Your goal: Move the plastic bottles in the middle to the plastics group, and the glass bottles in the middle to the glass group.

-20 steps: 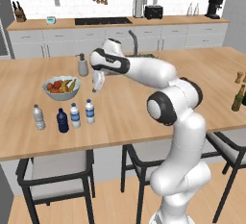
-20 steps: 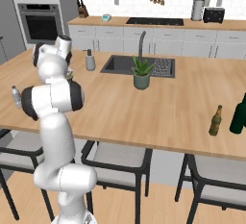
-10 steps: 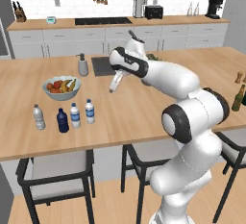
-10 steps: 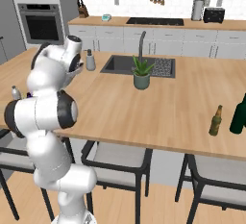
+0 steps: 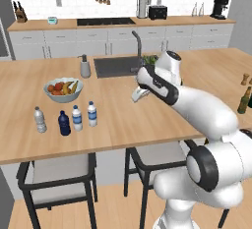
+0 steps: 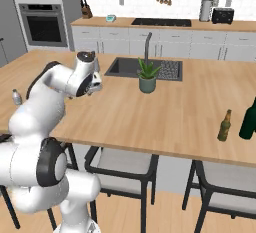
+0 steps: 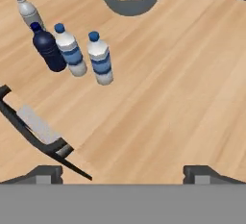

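Two plastic bottles with blue labels (image 5: 77, 118) (image 5: 92, 113) stand upright on the island's left part, right beside the navy-blue bottle (image 5: 64, 123) and the clear grey-labelled bottle (image 5: 39, 119) of the plastics group. In the hand view the same row appears as plastic bottles (image 7: 71, 50) (image 7: 101, 58), navy bottle (image 7: 48, 47) and grey-labelled bottle (image 7: 28, 10). My gripper (image 5: 139, 94) hangs open and empty over the middle of the counter, well right of them; its fingertips (image 7: 45, 172) stand wide apart. The olive-brown glass bottle (image 6: 225, 125) stands far right beside the blackish-green bottle (image 6: 248, 118).
A fruit bowl (image 5: 62, 89) sits behind the bottle row, with a soap dispenser (image 5: 85, 67) and the sink (image 5: 115, 66) further back. A potted plant (image 6: 147, 75) stands by the sink. Two wooden shakers (image 5: 244, 79) are at the far right. Stools (image 5: 59, 171) line the island's front edge.
The arm has swung right, from the right of the fruit bowl to the middle of the counter. The gripper stayed open and empty; the bottles have not moved.
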